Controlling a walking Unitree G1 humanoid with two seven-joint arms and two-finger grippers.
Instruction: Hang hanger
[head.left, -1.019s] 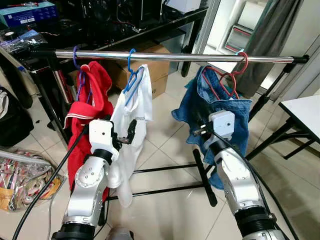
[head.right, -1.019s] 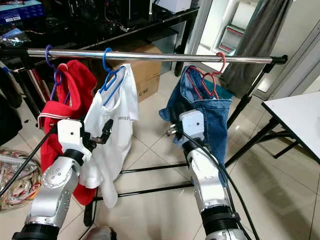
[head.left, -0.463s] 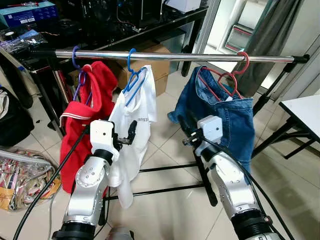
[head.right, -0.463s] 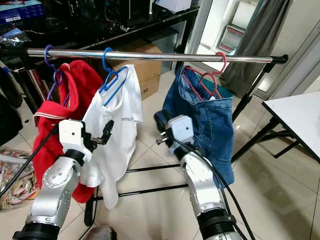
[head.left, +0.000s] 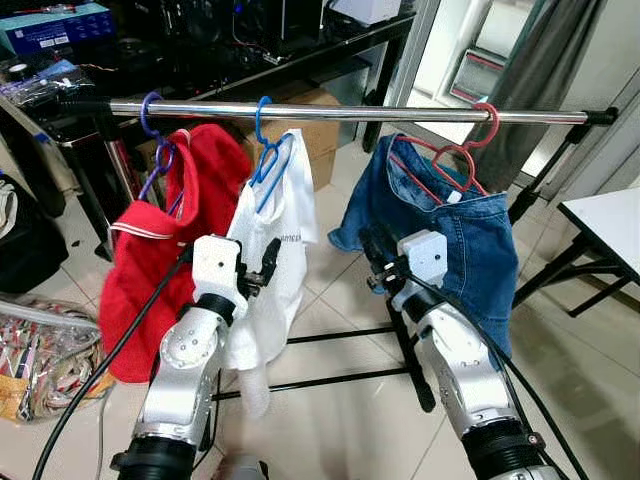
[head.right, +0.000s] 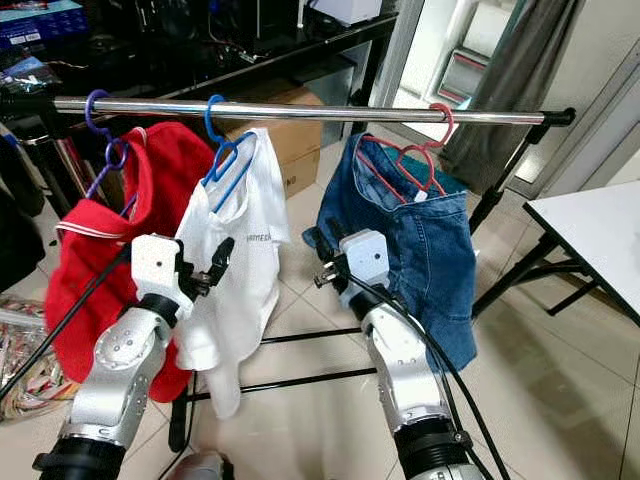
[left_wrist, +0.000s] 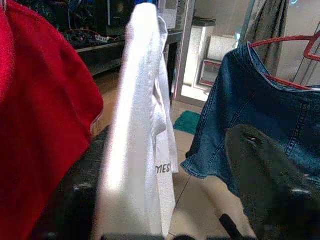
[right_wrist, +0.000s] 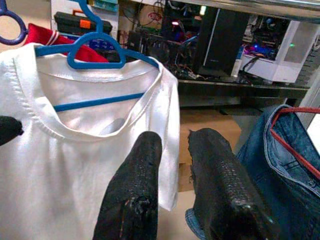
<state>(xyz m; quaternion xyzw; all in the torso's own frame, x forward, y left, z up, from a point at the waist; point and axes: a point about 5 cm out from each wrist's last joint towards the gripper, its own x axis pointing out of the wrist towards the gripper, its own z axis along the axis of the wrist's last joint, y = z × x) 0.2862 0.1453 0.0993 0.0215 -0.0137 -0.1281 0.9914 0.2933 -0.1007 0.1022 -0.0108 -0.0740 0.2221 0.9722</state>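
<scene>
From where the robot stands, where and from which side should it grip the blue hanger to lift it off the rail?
Grip the blue hanger at its neck, just under the hook, coming from the robot's side of the rail. The white shirt covers its arms, while the neck stays bare.

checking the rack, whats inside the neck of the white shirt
A blue hanger sits inside the white shirt, its hook over the metal rail. The hanger's arm ends are covered by the fabric.

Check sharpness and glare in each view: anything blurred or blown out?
Left and right eye views: sharp, evenly lit, bright streak on the steel rail. Left wrist view: white T-shirt overexposed and soft, near finger out of focus. Right wrist view: fingers slightly soft, blue hanger crisp, shelf behind dim.
</scene>
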